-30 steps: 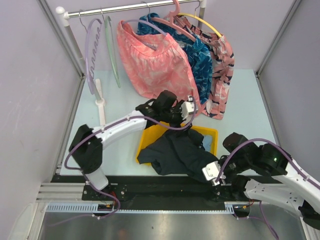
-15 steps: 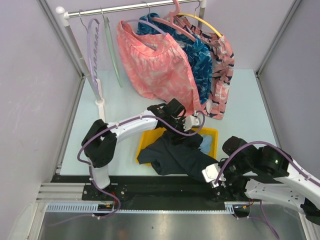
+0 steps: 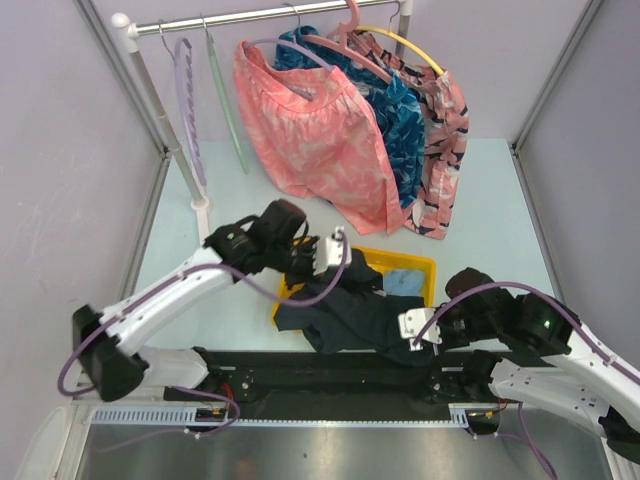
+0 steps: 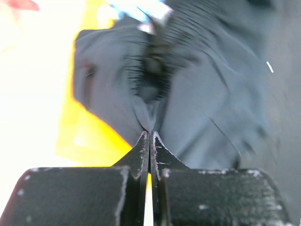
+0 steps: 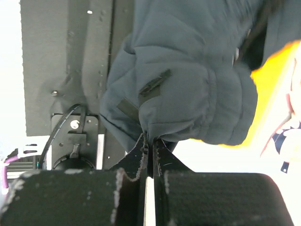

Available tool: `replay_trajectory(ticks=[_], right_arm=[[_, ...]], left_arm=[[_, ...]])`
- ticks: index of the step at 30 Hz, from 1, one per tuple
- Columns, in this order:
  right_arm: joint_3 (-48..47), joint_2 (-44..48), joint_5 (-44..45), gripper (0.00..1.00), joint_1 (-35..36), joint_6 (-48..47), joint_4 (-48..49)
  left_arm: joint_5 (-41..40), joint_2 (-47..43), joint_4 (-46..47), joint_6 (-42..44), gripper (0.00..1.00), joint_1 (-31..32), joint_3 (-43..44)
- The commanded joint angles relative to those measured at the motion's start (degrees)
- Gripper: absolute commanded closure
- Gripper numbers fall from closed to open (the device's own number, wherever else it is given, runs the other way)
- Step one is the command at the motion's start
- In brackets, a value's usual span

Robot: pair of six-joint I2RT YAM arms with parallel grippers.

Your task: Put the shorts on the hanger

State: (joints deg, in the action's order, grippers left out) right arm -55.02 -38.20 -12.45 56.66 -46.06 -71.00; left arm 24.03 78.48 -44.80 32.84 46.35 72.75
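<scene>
The dark navy shorts (image 3: 345,312) lie bunched over the near edge of the yellow tray (image 3: 420,266), spilling onto the black base strip. My left gripper (image 3: 345,268) is at their far edge. In the left wrist view its jaws (image 4: 150,133) are shut, with a fold of the shorts (image 4: 207,94) pinched at the tips. My right gripper (image 3: 398,342) is shut on the shorts' near right edge. Its wrist view shows the fabric (image 5: 183,94) bulging above the closed tips (image 5: 150,139). The mint-green hanger (image 3: 226,100) hangs bare on the rail at the back left.
A lavender wavy hanger (image 3: 186,100) hangs left of the mint one. Pink patterned shorts (image 3: 310,130) and blue garments (image 3: 400,120) hang on the rail (image 3: 250,15). A light blue cloth (image 3: 403,281) lies in the tray. A white post (image 3: 160,110) holds up the rail's left end.
My left gripper went from open to shut, pinching the shorts, and its arm swung toward the left. The right arm barely moved. The bare hangers swayed on the rail.
</scene>
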Motion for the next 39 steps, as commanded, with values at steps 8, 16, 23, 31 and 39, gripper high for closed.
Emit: replay_trajectory(ticks=[8,16,23,31,39], right_arm=[[2.47,-0.56,-1.7,1.0,-2.52,-3.5,0.61],[2.82,-0.65,-1.79,1.0,-1.82,-4.56,-0.54],[2.91,-0.3,-1.26,1.0,-1.03,-3.6,-0.37],[2.99,0.31,0.23,1.0,-1.12,-2.81,-0.01],[6.24,-0.03,7.07,1.0,-2.87,-3.59,5.16]], left_arm=[[3.65,-9.41,-22.96,17.69,0.78,3.23,-15.11],[9.37,-0.71,-13.23,9.63,0.26,-0.38,7.48],[3.05,11.25,-6.37,8.82,0.2,0.06,14.26],[-2.67,23.56,-14.86,16.72,0.47,1.64,17.87],[2.15,15.05,-16.9,10.86,1.0,-4.06,17.25]])
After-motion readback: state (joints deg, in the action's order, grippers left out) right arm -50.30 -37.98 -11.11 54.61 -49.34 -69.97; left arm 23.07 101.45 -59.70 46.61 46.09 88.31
